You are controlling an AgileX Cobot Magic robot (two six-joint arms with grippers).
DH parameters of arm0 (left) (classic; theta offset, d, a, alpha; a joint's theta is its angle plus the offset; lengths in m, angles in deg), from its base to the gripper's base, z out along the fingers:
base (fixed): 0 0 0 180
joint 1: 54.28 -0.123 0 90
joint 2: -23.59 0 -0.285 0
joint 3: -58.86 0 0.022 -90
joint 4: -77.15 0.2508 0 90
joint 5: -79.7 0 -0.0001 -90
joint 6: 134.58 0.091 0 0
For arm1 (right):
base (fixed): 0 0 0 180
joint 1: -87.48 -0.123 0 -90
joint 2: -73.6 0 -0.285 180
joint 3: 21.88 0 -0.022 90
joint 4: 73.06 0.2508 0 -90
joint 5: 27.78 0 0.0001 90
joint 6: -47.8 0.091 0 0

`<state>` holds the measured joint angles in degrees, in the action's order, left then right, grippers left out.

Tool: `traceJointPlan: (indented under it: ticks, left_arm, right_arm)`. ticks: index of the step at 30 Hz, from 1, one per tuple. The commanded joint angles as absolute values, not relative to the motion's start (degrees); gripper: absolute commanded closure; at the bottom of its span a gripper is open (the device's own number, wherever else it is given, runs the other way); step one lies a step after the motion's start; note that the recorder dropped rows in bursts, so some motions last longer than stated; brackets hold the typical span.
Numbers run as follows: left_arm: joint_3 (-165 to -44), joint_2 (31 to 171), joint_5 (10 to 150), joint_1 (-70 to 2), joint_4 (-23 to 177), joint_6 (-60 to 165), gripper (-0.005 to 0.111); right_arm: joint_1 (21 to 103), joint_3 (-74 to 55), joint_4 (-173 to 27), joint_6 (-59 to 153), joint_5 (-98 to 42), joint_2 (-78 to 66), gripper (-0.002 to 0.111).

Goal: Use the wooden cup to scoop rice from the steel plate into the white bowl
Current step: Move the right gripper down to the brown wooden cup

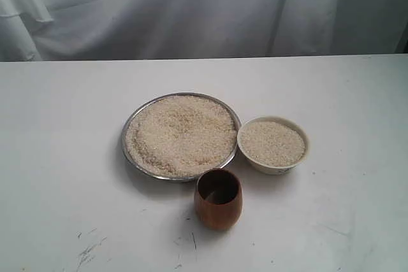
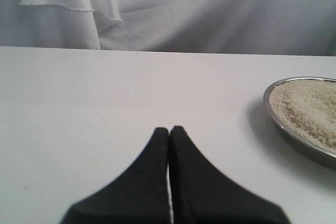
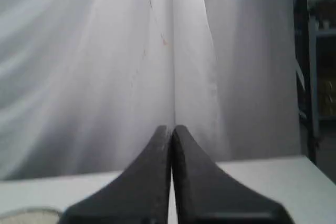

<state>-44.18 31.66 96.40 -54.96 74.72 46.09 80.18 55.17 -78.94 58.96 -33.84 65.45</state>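
Note:
The steel plate (image 1: pixel 133 121) sits mid-table, heaped with rice (image 1: pixel 182 133). Touching its right side is the white bowl (image 1: pixel 273 166), filled with rice too. The wooden cup (image 1: pixel 218 199) stands upright just in front of them, its dark inside showing no rice. Neither arm shows in the exterior view. My left gripper (image 2: pixel 169 129) is shut with nothing in it, low over bare table, with the steel plate (image 2: pixel 273 109) and its rice (image 2: pixel 310 108) off to one side. My right gripper (image 3: pixel 171 128) is shut and empty, facing the curtain; a sliver of the plate shows at the lower left, but the bowl and cup are out of its view.
A white curtain (image 1: pixel 191 11) hangs behind the table's far edge. The white tabletop (image 1: pixel 64 157) carries a few dark scuff marks near the front (image 1: pixel 89 250). A dark shelf frame (image 3: pixel 312 61) stands beyond the table in the right wrist view.

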Motion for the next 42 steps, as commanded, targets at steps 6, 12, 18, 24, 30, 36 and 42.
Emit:
traceJointPlan:
  ticks: [6,12,18,24,30,36,42]
  left_arm:
    - [-43.9,31.4,96.0,-54.9,74.7,45.9,0.107]
    - [-43.9,31.4,96.0,-54.9,74.7,45.9,0.107]
    - [-43.9,31.4,96.0,-54.9,74.7,45.9,0.107]
    - [-43.9,31.4,96.0,-54.9,74.7,45.9,0.107]
    - [-43.9,31.4,96.0,-54.9,74.7,45.9,0.107]
    - [-43.9,31.4,96.0,-54.9,74.7,45.9,0.107]
    - [-43.9,31.4,96.0,-54.9,74.7,45.9,0.107]
  right_arm:
    - [80.1,55.3,-75.0,70.5,-56.7,65.8,0.108]
    - [80.1,55.3,-70.4,74.2,-53.5,64.9,0.108]
    - [80.1,47.4,-71.1,67.2,-54.8,49.9,0.108]
    - [80.1,29.9,-102.0,77.4,-69.1,22.5,0.108]
    - [78.3,24.1,-126.1,86.3,-88.2,-10.8,0.108]
    - [69.9,29.7,-126.2,75.0,-84.5,-19.4,0.108]
    - [69.2,32.1,-125.6,69.1,-87.7,-26.1,0.108]
